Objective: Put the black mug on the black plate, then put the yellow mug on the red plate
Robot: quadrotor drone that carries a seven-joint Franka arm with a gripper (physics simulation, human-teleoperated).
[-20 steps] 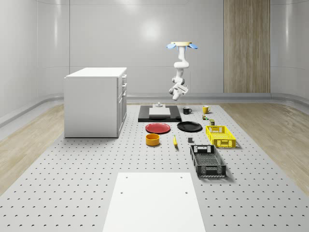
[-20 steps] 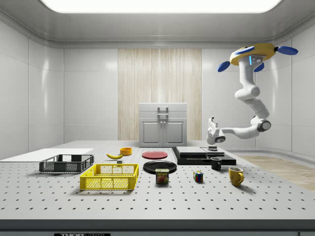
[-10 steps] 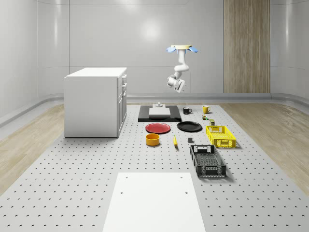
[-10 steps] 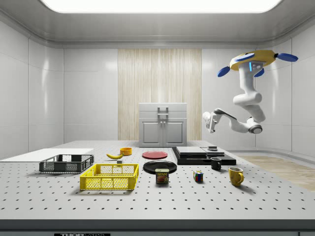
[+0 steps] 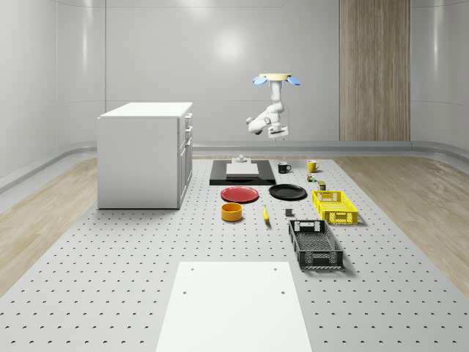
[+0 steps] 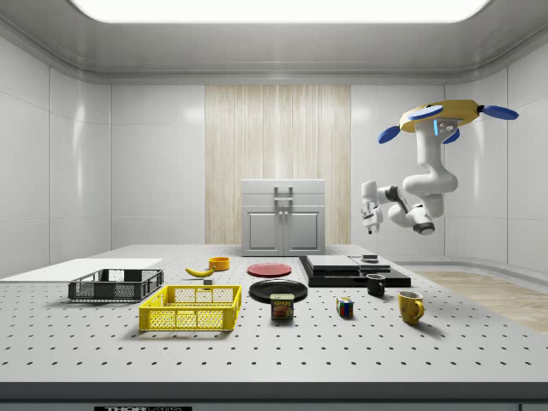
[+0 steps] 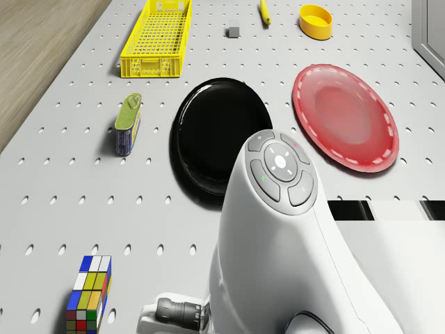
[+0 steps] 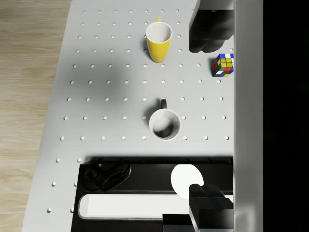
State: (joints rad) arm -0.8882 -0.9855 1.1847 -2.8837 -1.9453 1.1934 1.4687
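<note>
Above the black mug (image 8: pixel 164 124) is where your gripper (image 6: pixel 370 219) hangs, well clear of it, with the drone (image 6: pixel 443 113) hovering high over the far end of the table (image 5: pixel 110 257). The wrist view looks straight down into the mug, and the dark fingers (image 8: pixel 208 30) at either edge of that view stand wide apart with nothing between them.

The mug sits upright on the table, its handle pointing toward the yellow mug (image 8: pixel 159 41) nearby. On its other side lies a black slab (image 8: pixel 145 166), and the black plate (image 7: pixel 221 134) is off to the side, apart from it, with the red plate (image 7: pixel 345 125) beyond.

Expect a stiff, light, glossy cup — likely slippery. You'd do best to pinch the wall at the rim, one finger inside, away from the handle — and descend squarely so it doesn't tip.
</note>
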